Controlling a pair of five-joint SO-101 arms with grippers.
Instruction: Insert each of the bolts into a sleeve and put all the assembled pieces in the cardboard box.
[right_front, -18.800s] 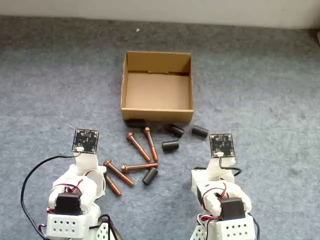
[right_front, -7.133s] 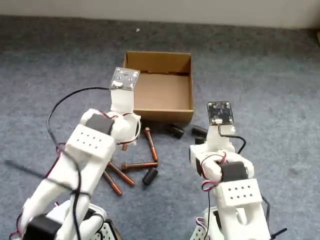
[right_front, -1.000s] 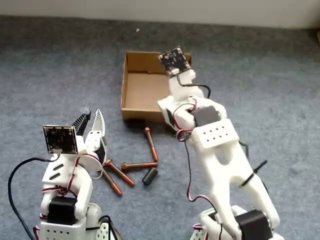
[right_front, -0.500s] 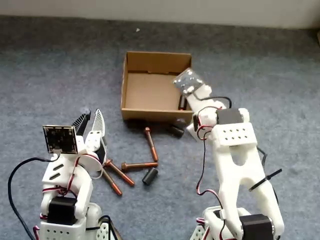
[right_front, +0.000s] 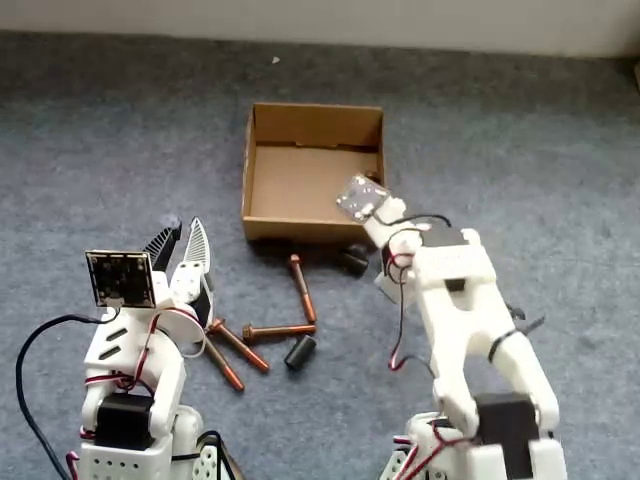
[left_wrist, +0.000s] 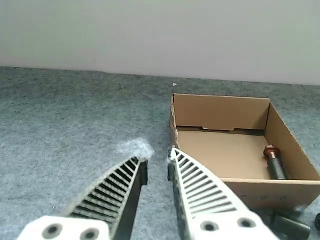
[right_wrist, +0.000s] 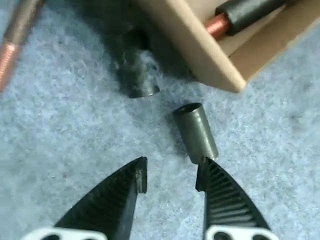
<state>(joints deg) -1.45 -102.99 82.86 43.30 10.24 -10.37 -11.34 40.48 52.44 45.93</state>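
High view: The cardboard box (right_front: 247, 172) is a square, open-topped tray of plain brown board, resting on grey, fibrous carpet (right_front: 120, 130). Four copper-coloured bolts (right_front: 278, 331) with round heads lie loose in front of it. One dark, smooth sleeve (right_front: 299, 351) lies beside them and another (right_front: 351, 261) lies near the box's front wall. My left gripper (right_front: 184, 226) stands left of the bolts, ribbed fingers parted, holding nothing. My right arm (right_front: 455, 290) extends over the box's near right corner.

Left wrist view: My left gripper (left_wrist: 156, 160) is slightly spread and empty, well short of the box (left_wrist: 220, 112). One assembled piece (left_wrist: 274, 162) lies inside along the right wall.

Right wrist view: My right gripper (right_wrist: 171, 175) is released, jaws moderately apart, above carpet. A cylindrical sleeve (right_wrist: 196, 132) lies with its near end at one fingertip (right_wrist: 205, 172); I cannot confirm contact. The assembled piece (right_wrist: 250, 15) rests inside the box corner (right_wrist: 200, 55).
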